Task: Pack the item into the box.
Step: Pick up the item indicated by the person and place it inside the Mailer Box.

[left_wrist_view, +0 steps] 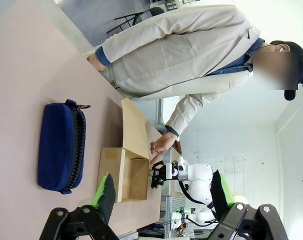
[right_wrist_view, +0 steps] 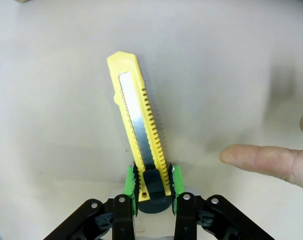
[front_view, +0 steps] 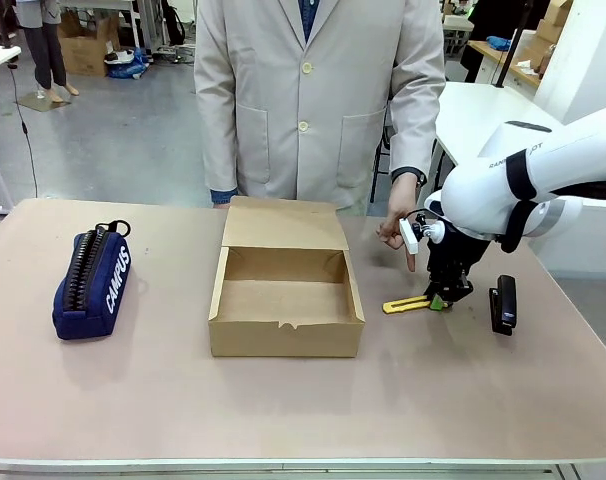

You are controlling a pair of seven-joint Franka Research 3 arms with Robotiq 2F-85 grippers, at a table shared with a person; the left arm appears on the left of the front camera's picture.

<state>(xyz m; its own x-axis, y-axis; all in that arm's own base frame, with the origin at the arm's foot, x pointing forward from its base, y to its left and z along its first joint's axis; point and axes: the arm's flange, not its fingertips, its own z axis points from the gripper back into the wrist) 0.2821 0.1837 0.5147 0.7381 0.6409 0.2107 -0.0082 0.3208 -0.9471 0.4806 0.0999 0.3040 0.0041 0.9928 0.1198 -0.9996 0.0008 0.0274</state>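
Beside the box (front_view: 283, 335), right fingers (right_wrist_view: 133, 182) clench the knife's (right_wrist_view: 141, 125) black end, tip pointing boxward; left fingers (left_wrist_view: 102, 189) released.

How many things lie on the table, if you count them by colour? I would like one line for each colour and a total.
Navy: 1, the pencil case
Brown: 1, the cardboard box
Yellow: 1, the utility knife
Black: 1, the stapler
Total: 4
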